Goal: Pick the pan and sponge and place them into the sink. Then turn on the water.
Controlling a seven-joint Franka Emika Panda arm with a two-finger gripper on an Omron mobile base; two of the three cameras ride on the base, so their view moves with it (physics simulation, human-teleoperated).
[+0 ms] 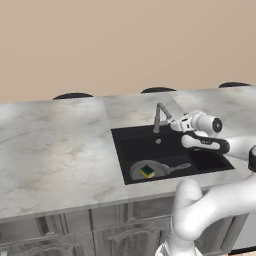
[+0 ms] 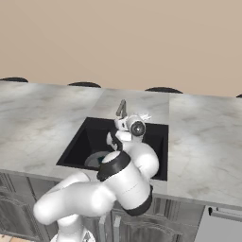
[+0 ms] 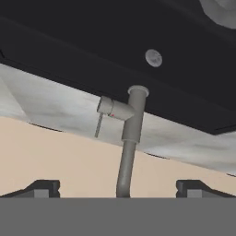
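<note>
The dark grey pan (image 1: 139,172) lies in the front left of the black sink (image 1: 135,145), its handle pointing right. On the pan rests the green-and-yellow sponge (image 1: 147,171). A sliver of the pan (image 2: 96,159) shows behind my arm, and its rim (image 3: 221,11) shows in the upside-down hand view. My gripper (image 1: 173,125) hovers over the basin just right of the faucet (image 1: 159,117), facing it. In the hand view the gripper (image 3: 118,189) is open, its fingertips (image 3: 44,188) wide on either side of the faucet (image 3: 131,120). No water falls from the spout.
Grey marble countertop (image 1: 55,150) surrounds the sink on all sides. The silver drain (image 3: 153,57) sits near the back of the basin. A thin lever (image 3: 99,124) sticks up from the faucet's side knob. Dark stool tops (image 1: 72,95) line the far counter edge.
</note>
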